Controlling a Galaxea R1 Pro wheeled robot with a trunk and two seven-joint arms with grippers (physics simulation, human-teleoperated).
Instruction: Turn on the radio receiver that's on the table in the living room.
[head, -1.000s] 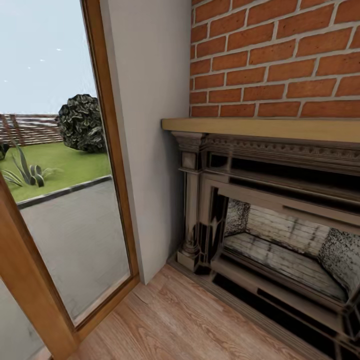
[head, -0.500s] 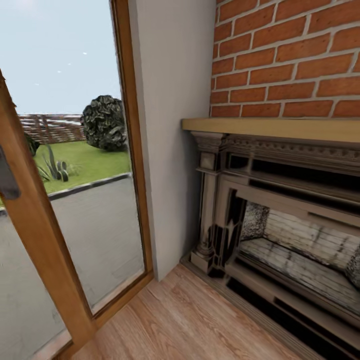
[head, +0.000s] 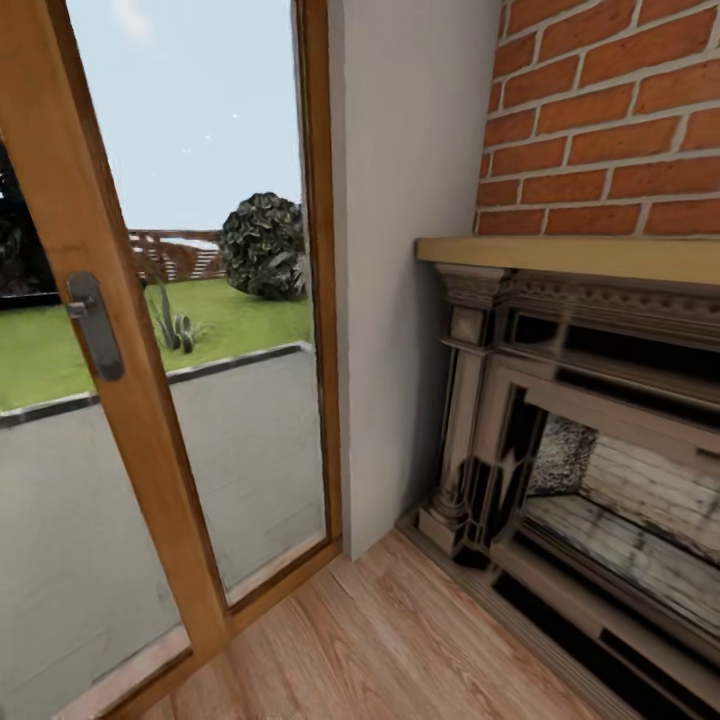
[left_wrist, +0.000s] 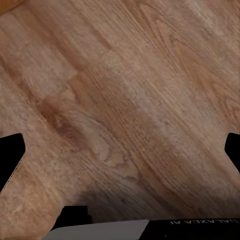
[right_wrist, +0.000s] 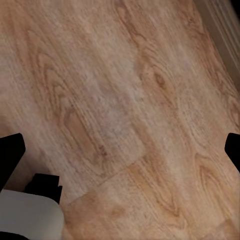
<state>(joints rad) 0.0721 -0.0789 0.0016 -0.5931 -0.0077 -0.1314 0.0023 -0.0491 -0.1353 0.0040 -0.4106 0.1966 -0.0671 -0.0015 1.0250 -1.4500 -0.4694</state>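
Observation:
The radio receiver and the coffee table are out of view. In the left wrist view my left gripper (left_wrist: 120, 150) hangs open over bare wooden floor (left_wrist: 125, 90), its dark fingertips (left_wrist: 11, 156) far apart at the picture's edges. My right gripper (right_wrist: 120, 152) is open too, above the same plank floor (right_wrist: 125, 85), with nothing between its fingertips (right_wrist: 10, 152).
A glazed wooden door (head: 130, 400) with a grey handle (head: 95, 325) stands at the left, garden behind it. A plain wall corner (head: 400, 300) sits in the middle. A brick chimney breast (head: 610, 110) with a carved fireplace (head: 580, 440) and mantel shelf (head: 570, 258) is on the right.
The whole head view has slid to the right, so the camera has turned left. The door's frame and handle have come into view. Less of the fireplace shows.

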